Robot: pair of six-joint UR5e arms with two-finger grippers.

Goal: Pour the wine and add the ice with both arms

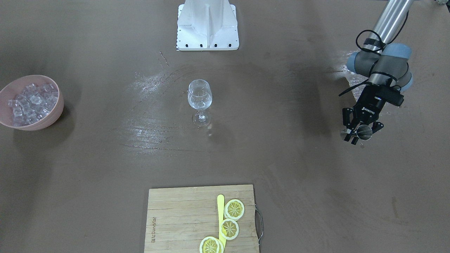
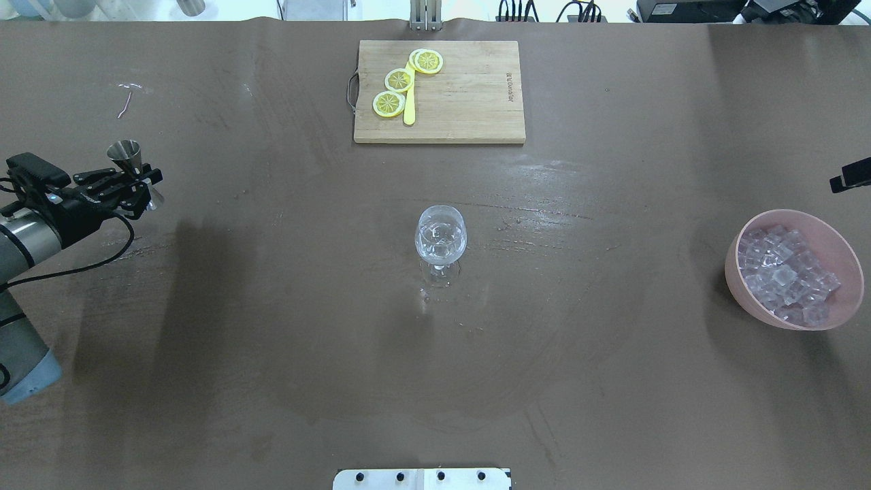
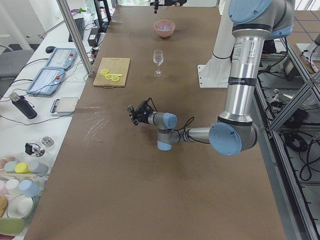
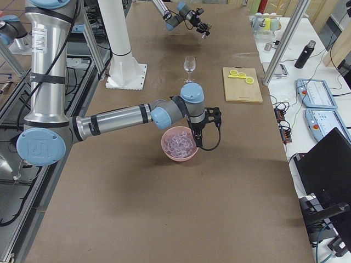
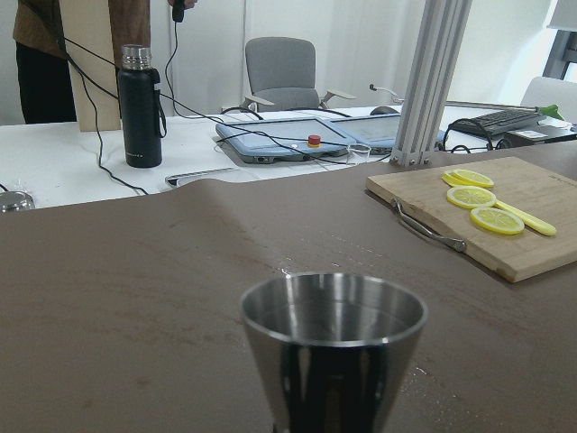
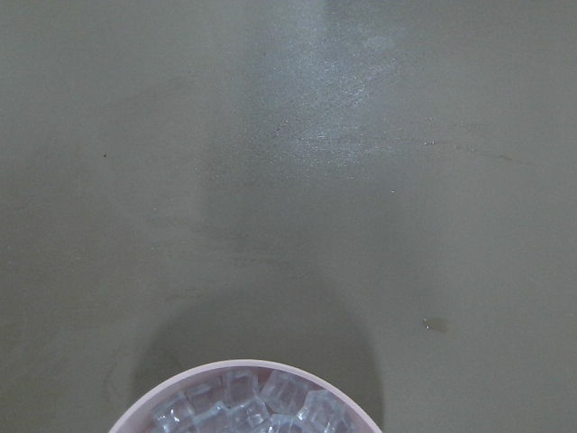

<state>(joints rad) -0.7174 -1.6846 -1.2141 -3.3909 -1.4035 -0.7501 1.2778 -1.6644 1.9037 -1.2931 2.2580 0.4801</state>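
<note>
A clear wine glass point(image 2: 441, 235) stands upright mid-table; it also shows in the front view point(image 1: 199, 96). My left gripper point(image 2: 144, 181) is shut on a steel jigger point(image 2: 126, 152) at the table's left end, far from the glass. The same gripper point(image 1: 362, 134) and jigger point(image 1: 365, 130) show in the front view. The jigger's open cup point(image 5: 334, 347) shows at the bottom of the left wrist view. Ice point(image 2: 786, 272) fills a pink bowl point(image 2: 733, 262) at the right end. My right gripper point(image 4: 198, 138) hangs over the bowl's far side; it is open. The ice point(image 6: 243, 406) shows at the bottom of the right wrist view.
A wooden cutting board point(image 2: 469, 95) with three lemon slices point(image 2: 399, 80) and a yellow utensil lies at the table's far edge. The white pedestal point(image 1: 207, 24) stands at the robot's side. Bare brown table lies between the glass and each arm.
</note>
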